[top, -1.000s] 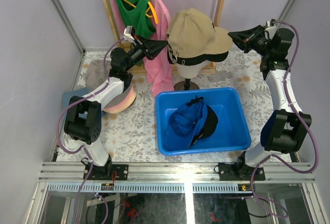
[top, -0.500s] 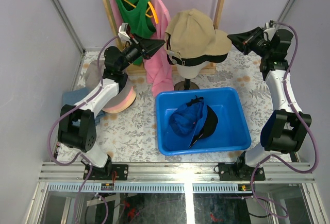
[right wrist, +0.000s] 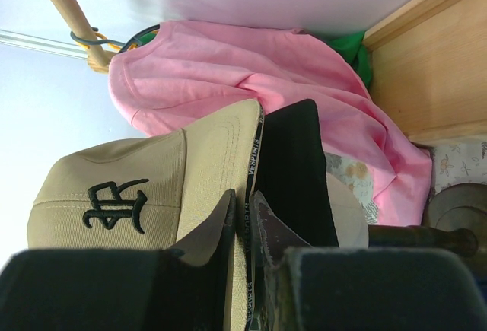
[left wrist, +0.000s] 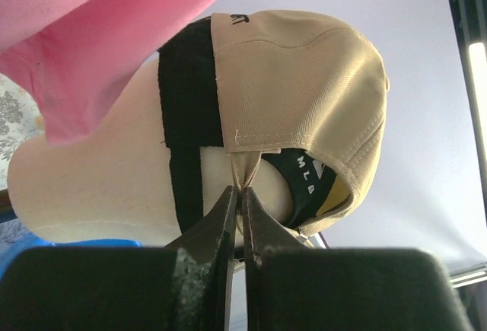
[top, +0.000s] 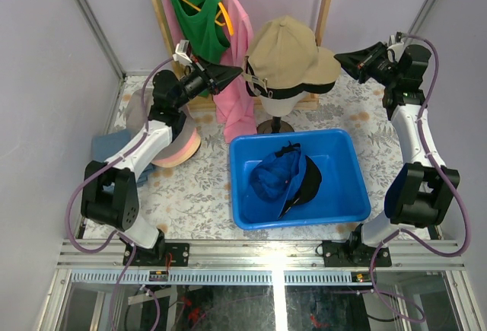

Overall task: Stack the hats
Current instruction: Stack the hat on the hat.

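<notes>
A khaki baseball cap [top: 289, 46] sits over a black cap [top: 308, 87] on the cream mannequin head [top: 275, 104]. My left gripper [top: 242, 72] is shut on the khaki cap's back strap [left wrist: 245, 167]; its tips [left wrist: 240, 192] pinch the folded strap. From the right, my right gripper [top: 339, 57] is shut on the khaki cap's brim edge [right wrist: 251, 194], beside the black cap [right wrist: 297, 156]. A blue cap [top: 270, 179] and a black cap [top: 308, 183] lie in the blue bin [top: 319, 135]. A pink hat [top: 181, 148] and a grey hat [top: 135, 110] lie at the left.
Pink and green shirts [top: 228, 49] hang on a wooden rack right behind the left gripper. The mannequin's stand [top: 275, 127] is just behind the bin. A blue-grey piece of fabric [top: 103, 147] lies by the left wall, under the left arm.
The left arm's elbow has swung left while its gripper stayed at the cap's back strap. The right arm has hardly moved.
</notes>
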Robot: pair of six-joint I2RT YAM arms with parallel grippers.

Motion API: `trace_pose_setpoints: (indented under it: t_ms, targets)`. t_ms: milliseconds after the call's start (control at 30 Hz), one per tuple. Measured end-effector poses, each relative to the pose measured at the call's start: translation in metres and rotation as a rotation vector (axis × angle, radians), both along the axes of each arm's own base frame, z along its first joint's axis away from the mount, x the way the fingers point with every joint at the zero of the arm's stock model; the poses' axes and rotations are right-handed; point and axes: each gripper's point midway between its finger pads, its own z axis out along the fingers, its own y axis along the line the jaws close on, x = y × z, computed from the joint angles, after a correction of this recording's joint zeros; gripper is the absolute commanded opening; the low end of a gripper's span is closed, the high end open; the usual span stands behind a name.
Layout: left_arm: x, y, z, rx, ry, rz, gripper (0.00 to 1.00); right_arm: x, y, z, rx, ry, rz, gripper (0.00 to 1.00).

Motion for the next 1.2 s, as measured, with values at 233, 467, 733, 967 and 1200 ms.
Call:
trace_pose_setpoints:
  t_ms: [233,467,733,967,1200]
  targets:
    - [-0.001,0.000,-0.008,0.040,0.012,0.011,0.00,-0.004,0.000,-0.003,-0.031,-0.003,0.003,0.00]
    - [-0.002,0.001,-0.016,0.084,0.028,0.020,0.00,-0.008,0.001,-0.003,-0.062,-0.015,0.006,0.00]
    - [-0.004,0.002,-0.017,0.101,0.030,0.023,0.00,-0.012,0.001,-0.018,-0.080,-0.001,0.009,0.00]
    - [-0.004,0.001,-0.016,0.085,0.036,0.015,0.00,-0.012,0.001,-0.027,-0.089,-0.004,0.007,0.00]
    - [-0.001,-0.003,-0.018,0.053,0.048,-0.016,0.00,-0.010,-0.002,-0.028,-0.107,-0.013,-0.014,0.00]
